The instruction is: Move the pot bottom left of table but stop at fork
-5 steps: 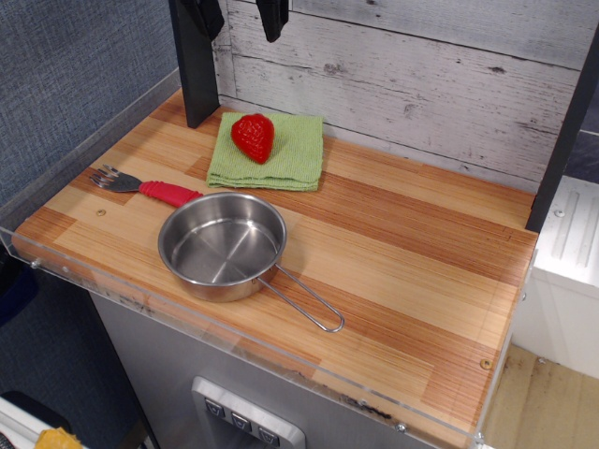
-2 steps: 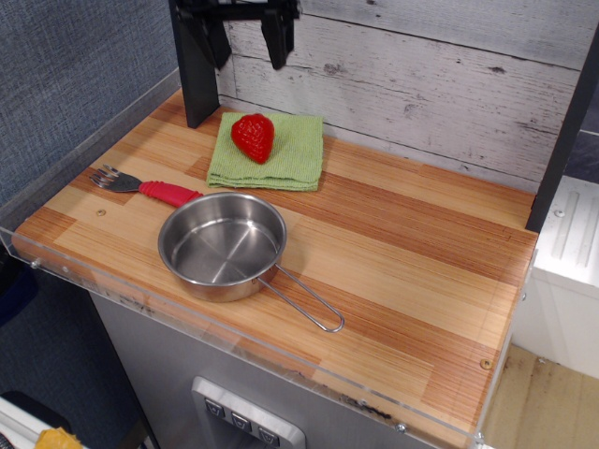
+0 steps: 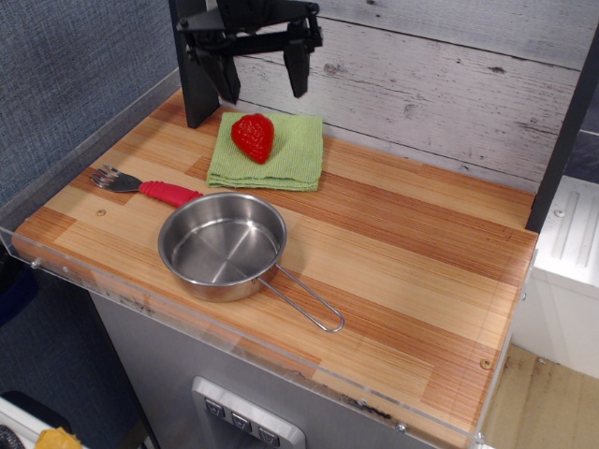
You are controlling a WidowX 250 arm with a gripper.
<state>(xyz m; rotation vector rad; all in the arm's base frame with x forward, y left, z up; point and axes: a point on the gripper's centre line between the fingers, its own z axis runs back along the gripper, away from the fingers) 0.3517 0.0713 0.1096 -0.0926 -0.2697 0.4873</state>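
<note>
The shiny steel pot [image 3: 223,246] stands on the wooden table [image 3: 412,271] near the front left, its wire handle [image 3: 309,301] pointing to the front right. The fork [image 3: 145,186] with a red handle lies just left of the pot, its handle end touching or almost touching the pot's rim. My gripper [image 3: 262,77] hangs open and empty at the back, above the green cloth, well apart from the pot.
A red strawberry [image 3: 254,137] lies on a folded green cloth [image 3: 270,152] behind the pot. A dark post [image 3: 194,70] stands at the back left. A clear acrylic rim [image 3: 56,267] runs along the table's front and left edges.
My gripper has come down into view at the back and moved a little to the right, fingers spread. The pot, fork and strawberry have not moved.
</note>
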